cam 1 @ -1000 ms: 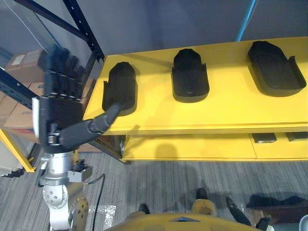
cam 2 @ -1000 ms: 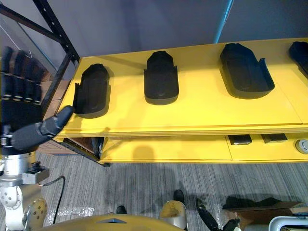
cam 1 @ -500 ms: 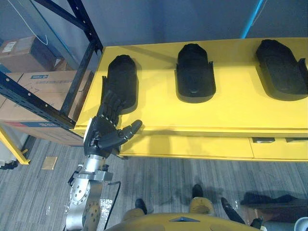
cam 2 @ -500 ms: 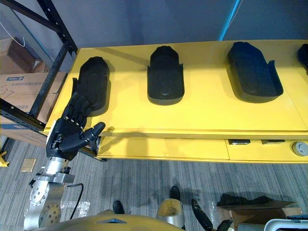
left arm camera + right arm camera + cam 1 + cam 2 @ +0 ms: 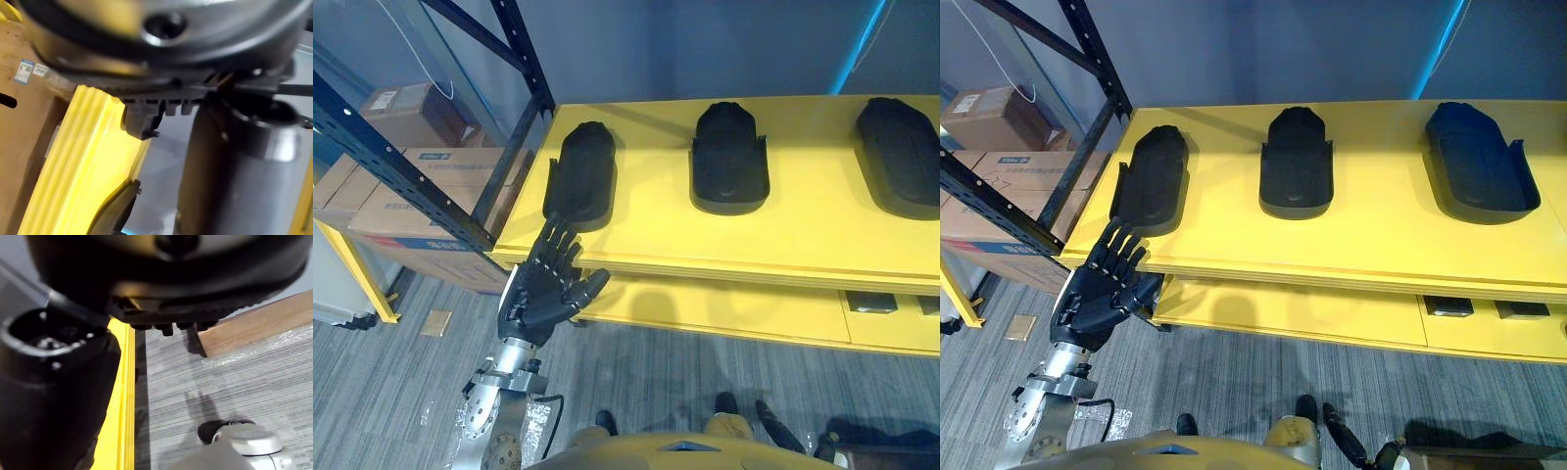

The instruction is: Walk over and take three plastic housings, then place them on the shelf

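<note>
Three black plastic housings lie in a row on the yellow bench (image 5: 803, 230), each well apart from the next. The left housing (image 5: 579, 174) sits close to the bench's left edge. The middle housing (image 5: 730, 157) lies toward the back edge. The right housing (image 5: 1477, 162) is whole in the right eye view but cut off by the frame in the left eye view.

The left robot hand (image 5: 540, 294) is at the bench's front left corner, in front of the front edge and below the left housing. Its fingers are straight and spread, the thumb stands out to the side, and it holds nothing. Whether its fingertips touch the front edge cannot be told. In the left wrist view its fingers are hard to make out against the bench's yellow edge and a brown box.

The right robot hand (image 5: 161, 279) shows as a dark bulk in its own wrist view. Whether it is open or closed cannot be told. Past it are a yellow edge, grey floor (image 5: 220, 396) and a wooden board (image 5: 254, 328).

Left of the bench stands a dark blue rack (image 5: 391, 162) with cardboard boxes (image 5: 401, 211) partly hidden behind its bars. Under the bench top, near the right end, sit small dark things (image 5: 1447, 306) too shadowed to identify.
</note>
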Available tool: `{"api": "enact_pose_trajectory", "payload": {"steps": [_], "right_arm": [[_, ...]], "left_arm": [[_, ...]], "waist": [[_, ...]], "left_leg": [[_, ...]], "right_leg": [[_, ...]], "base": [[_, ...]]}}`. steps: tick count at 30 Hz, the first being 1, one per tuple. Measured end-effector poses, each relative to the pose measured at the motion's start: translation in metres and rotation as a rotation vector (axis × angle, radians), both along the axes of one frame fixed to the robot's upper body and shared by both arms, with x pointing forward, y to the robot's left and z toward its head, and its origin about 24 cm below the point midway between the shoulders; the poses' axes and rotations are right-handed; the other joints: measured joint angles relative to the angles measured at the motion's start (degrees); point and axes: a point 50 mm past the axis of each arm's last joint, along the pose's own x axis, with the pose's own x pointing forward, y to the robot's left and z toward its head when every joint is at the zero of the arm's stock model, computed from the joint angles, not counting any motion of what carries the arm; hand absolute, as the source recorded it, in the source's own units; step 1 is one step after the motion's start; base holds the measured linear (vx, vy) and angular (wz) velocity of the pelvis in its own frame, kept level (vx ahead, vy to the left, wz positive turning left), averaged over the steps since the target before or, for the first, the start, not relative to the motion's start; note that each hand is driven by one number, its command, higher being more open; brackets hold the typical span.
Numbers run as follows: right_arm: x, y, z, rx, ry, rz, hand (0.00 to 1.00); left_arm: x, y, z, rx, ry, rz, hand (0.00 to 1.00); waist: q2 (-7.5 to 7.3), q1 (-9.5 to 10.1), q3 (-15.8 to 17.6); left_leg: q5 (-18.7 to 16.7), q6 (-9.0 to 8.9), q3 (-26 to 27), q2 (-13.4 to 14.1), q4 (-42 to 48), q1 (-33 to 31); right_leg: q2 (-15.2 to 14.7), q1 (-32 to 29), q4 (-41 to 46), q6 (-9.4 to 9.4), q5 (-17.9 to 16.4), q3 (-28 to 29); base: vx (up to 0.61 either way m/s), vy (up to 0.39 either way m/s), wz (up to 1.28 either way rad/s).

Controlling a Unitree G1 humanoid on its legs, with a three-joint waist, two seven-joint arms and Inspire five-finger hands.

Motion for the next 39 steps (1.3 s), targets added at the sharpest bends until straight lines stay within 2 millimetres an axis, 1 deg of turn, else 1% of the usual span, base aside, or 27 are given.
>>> {"api": "enact_pose_trajectory", "payload": {"steps": [7,10,12,13,14,15,24,32,39], "right_arm": [[0.004,-0.001,0.000,-0.003,-0.001,0.029,1.00],[0.000,-0.001,-0.001,0.002,0.012,0.022,1.00],[-0.003,-0.001,-0.003,0.008,0.025,0.018,1.00],[-0.005,-0.001,-0.003,0.013,0.031,0.009,1.00],[-0.006,-0.001,-0.004,0.017,0.033,-0.001,1.00],[-0.006,-0.001,-0.004,0.017,0.034,-0.002,1.00],[-0.008,-0.002,-0.004,0.020,0.034,-0.005,1.00],[-0.008,-0.003,-0.004,0.022,0.026,-0.008,1.00],[-0.008,-0.004,-0.003,0.022,0.026,-0.010,1.00]], "left_arm": [[0.000,-0.003,-0.001,0.013,0.008,-0.034,1.00],[0.000,-0.004,-0.001,0.013,0.011,-0.039,1.00],[0.000,-0.005,-0.001,0.012,0.011,-0.040,1.00],[0.000,-0.005,-0.001,0.012,0.013,-0.038,1.00],[0.000,-0.004,-0.002,0.012,0.017,-0.031,1.00],[0.000,-0.004,-0.002,0.012,0.021,-0.025,1.00],[0.004,0.002,-0.005,0.029,0.070,0.085,1.00],[0.014,0.020,0.004,0.078,0.049,0.208,1.00],[0.014,0.025,0.001,0.079,0.076,0.262,1.00]], "waist": [[0.00,-0.01,-0.3],[-0.28,0.01,-0.6],[-0.17,-0.10,-1.0],[-0.44,-0.12,-1.0],[-0.15,-0.12,-1.2],[-0.29,-0.17,-1.1],[-0.21,-0.28,-1.2],[-0.32,-0.35,-1.1],[-0.61,-0.35,-0.9]], "left_leg": [[0.0,0.00,0.0,0.0,0.0,0.0],[0.0,-0.01,0.1,0.0,0.0,0.0],[0.0,-0.01,0.2,0.0,0.0,0.0],[0.0,-0.01,0.3,0.0,-0.1,0.0],[0.0,-0.01,0.4,0.0,-0.1,0.0],[0.0,-0.01,0.4,0.0,-0.1,0.0],[0.0,-0.01,1.0,0.0,-0.1,0.0],[0.0,-0.01,1.1,0.0,-0.2,0.0],[-0.1,-0.05,2.0,0.1,-0.2,0.8]], "right_leg": [[0.0,0.1,-0.2,-0.03,0.2,0.0],[0.1,0.3,-1.0,-0.03,0.6,0.0],[0.2,0.5,-1.3,-0.05,0.8,0.0],[0.2,0.6,-1.9,-0.10,1.1,0.1],[0.3,0.7,-2.0,-0.10,1.2,0.1],[0.3,0.7,-2.0,-0.10,1.2,0.1],[0.3,0.1,-1.9,-0.12,1.2,1.0],[0.4,0.0,-1.8,-0.13,1.2,1.4],[0.4,-0.1,-1.3,-0.26,1.1,2.3]], "base": [[0.00,0.001,0.01],[0.00,0.000,0.00],[0.00,0.001,-0.02],[0.00,0.002,-0.04],[-0.01,0.003,-0.03],[0.00,0.000,0.00],[0.00,0.002,-0.03],[0.00,0.000,0.00],[0.00,0.003,-0.06]]}}
